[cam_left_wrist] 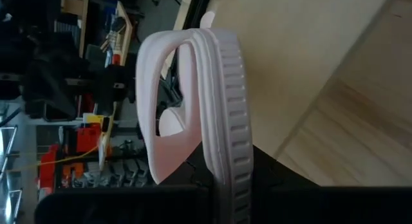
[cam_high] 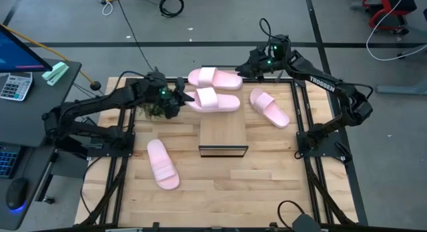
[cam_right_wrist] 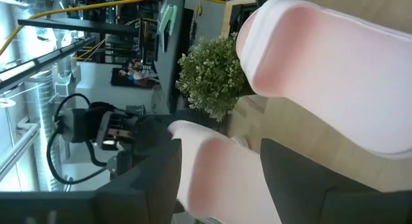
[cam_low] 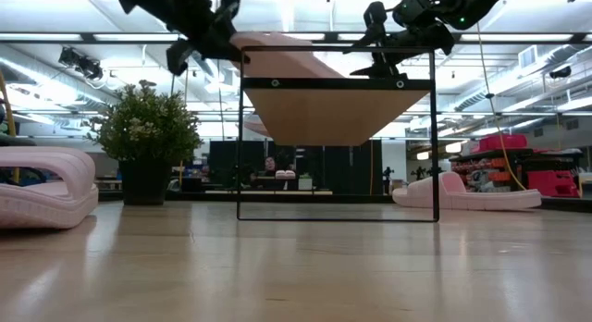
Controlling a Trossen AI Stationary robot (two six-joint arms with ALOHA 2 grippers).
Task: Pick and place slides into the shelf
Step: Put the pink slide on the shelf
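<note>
One pale pink slide is held up over the shelf's (cam_high: 223,131) far part; another lies on the board there. My left gripper (cam_high: 181,99) is shut on the nearer one (cam_high: 215,101). My right gripper (cam_high: 241,73) is part open near the farther one (cam_high: 213,78). A third slide (cam_high: 269,107) lies sole down on the table right of the shelf. Another (cam_high: 163,164) lies sole down at the near left. In the low view the shelf's board (cam_low: 338,109) stands on its thin black frame, with both grippers above it. My left gripper pinches the slide's sole at the end next to the strap (cam_left_wrist: 226,185), across its thickness. The fingers come roughly level from the table's left and point along the slide. The slide sticks out toward the right, lifted clear. My right gripper holds nothing between the two fingers (cam_right_wrist: 151,185). The fingers come roughly level from the table's right.
A small potted plant (cam_high: 155,109) stands on the table under my left arm, left of the shelf. The table's near half holds only the slide at the near left. A desk with a calculator (cam_high: 15,85) stands left of the table.
</note>
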